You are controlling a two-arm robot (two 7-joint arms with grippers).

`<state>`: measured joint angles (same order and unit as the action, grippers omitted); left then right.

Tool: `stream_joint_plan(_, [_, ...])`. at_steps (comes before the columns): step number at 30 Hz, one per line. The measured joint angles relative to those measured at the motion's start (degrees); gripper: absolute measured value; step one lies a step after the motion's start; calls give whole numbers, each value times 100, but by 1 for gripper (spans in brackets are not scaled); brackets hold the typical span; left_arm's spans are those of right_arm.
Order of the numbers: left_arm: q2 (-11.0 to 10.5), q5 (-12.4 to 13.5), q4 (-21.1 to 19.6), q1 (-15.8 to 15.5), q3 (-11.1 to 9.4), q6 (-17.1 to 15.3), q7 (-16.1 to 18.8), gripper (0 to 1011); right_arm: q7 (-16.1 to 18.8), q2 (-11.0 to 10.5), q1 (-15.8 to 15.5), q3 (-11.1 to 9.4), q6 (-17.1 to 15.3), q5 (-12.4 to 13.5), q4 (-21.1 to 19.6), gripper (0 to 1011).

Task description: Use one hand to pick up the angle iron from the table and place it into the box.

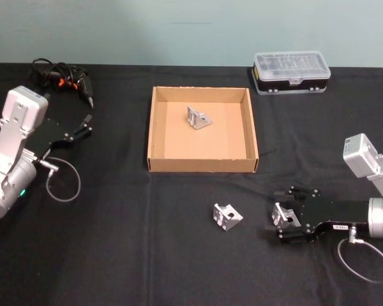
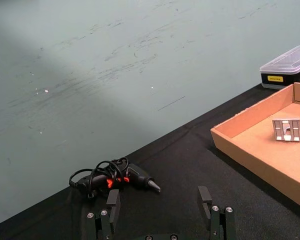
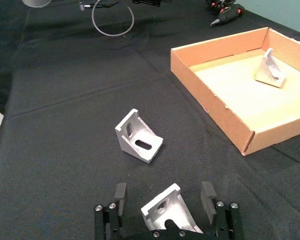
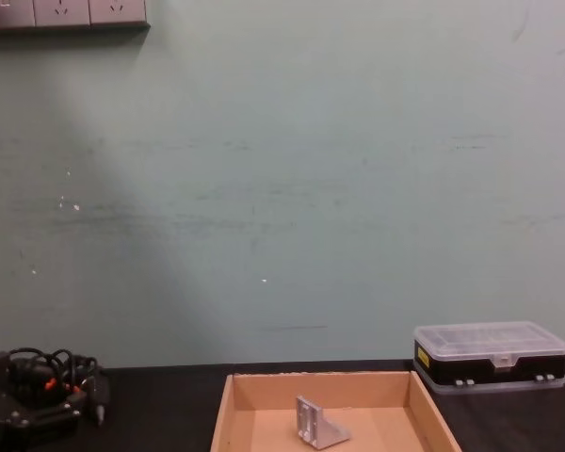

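Black worktop [image 1: 115,255], tan box [image 1: 201,164], right end effector [image 3: 162,192] at the grasp step.
Its fingers stand apart, straddling the angle iron [image 3: 170,215] on the worktop. Next they should clamp, lift and clear the box wall. The left end effector [image 2: 159,196] sits idle, fingers apart.

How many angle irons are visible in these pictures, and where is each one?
3 angle irons. One lies inside the box, one sits on the table before the box, and one is between the open jaws of the right gripper. None looks hidden.
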<state>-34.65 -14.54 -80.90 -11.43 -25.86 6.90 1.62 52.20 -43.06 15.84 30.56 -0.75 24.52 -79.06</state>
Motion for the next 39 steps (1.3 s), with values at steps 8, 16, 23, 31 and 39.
stream_joint_plan(8, [0, 0, 0, 0, 0, 0, 0, 1011, 0, 3, -6, -11, 0, 2, -3, 760])
stream_joint_plan(16, [0, 0, 0, 0, 0, 0, 0, 1011, 1, 6, -9, -17, 2, 3, -9, 517])
stream_joint_plan(23, [0, 0, 0, 0, 0, 0, 0, 1011, 1, 6, -12, -21, 8, 5, -11, 440])
stream_joint_plan(31, [0, 0, 0, 0, 0, 0, 0, 1011, 1, 6, -14, -22, 11, 4, -11, 440])
stream_joint_plan(39, [0, 0, 0, 0, 0, 0, 0, 1011, -228, -36, -47, -110, 128, 200, -224, 440])
